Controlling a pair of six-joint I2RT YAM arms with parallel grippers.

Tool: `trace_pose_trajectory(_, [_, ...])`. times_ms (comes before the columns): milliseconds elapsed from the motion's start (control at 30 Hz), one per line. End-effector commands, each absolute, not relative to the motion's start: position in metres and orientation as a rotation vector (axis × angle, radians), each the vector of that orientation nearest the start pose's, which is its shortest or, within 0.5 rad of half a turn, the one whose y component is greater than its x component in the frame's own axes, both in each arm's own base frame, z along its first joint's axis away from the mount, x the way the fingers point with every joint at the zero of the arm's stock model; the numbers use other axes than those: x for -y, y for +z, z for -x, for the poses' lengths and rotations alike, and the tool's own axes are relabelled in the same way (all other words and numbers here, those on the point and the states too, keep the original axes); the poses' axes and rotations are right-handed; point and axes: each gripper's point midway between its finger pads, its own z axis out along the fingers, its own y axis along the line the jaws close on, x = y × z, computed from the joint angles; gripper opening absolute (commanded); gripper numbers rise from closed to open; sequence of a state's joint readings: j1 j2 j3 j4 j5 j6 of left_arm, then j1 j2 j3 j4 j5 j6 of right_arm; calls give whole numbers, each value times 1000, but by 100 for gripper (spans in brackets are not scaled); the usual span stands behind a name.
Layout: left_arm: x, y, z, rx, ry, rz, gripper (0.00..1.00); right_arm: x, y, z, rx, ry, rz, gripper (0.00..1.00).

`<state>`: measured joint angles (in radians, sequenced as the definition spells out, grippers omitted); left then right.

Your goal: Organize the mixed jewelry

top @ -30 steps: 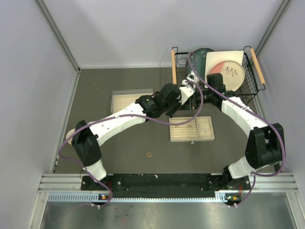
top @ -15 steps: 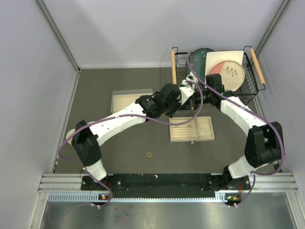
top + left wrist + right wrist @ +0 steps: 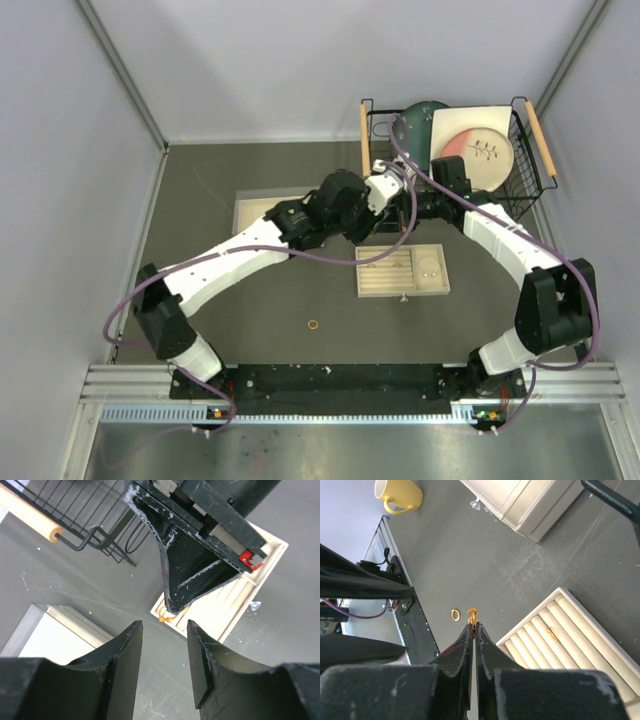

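Parting jaws: left gripper (image 3: 164,630) has let go; right gripper (image 3: 473,627) clamps gold earring (image 3: 473,613), handover done, tray (image 3: 570,630) next.

The top camera sits high behind the arm bases and looks steeply down on the whole table (image 3: 250,300) from afar. The left wrist camera looks out close between the left fingers (image 3: 120,655). The right wrist camera looks down along the right fingers (image 3: 462,650) toward the near edge. All three share the tray (image 3: 402,294).

No legible text, label, brand, number or sign on anything in view
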<state>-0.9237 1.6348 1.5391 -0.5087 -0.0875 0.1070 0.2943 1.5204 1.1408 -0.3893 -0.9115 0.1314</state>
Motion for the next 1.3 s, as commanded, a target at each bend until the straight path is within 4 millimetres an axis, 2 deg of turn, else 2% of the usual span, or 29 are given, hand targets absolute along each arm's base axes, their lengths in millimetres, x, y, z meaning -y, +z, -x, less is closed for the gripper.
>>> trace_pose_trajectory(0, [359, 297, -284, -1776, -584, -981, 47, -239, 224, -299, -2079, 1209, 720, 0])
trace_pose_trajectory(67, [352, 302, -287, -1769, -649, -956, 48, -235, 231, -299, -2068, 1209, 711, 0])
trace_pose_trajectory(100, [353, 302, -276, -1770, -749, -972, 48, -234, 234, -299, -2058, 1211, 710, 0])
trace_pose_trajectory(167, [343, 306, -284, -1757, -819, -946, 48, -231, 245, -298, -2032, 1244, 708, 0])
trace_pose_trajectory(200, [345, 304, -273, -1766, -946, -949, 49, -231, 250, -297, -2018, 1260, 713, 0])
trace_pose_trajectory(233, [337, 305, -280, -1767, -979, -920, 49, -231, 258, -296, -1997, 1278, 721, 0])
trace_pose_trajectory(267, [338, 313, -281, -1722, -1030, -918, 49, -232, 266, -291, -1973, 1316, 737, 0])
trace_pose_trajectory(333, [333, 309, -277, -1728, -1133, -907, 49, -234, 279, -288, -1939, 1341, 754, 0])
trace_pose_trajectory(433, [333, 311, -273, -1676, -1257, -916, 49, -236, 297, -283, -1898, 1376, 773, 0])
trace_pose_trajectory(567, [334, 316, -269, -1638, -1368, -889, 50, -238, 311, -281, -1872, 1397, 780, 0])
trace_pose_trajectory(767, [340, 327, -270, -1599, -1434, -866, 51, -239, 318, -284, -1861, 1413, 764, 0])
trace_pose_trajectory(1267, [343, 318, -284, -1650, -1409, -814, 52, -241, 326, -280, -1838, 1443, 761, 0])
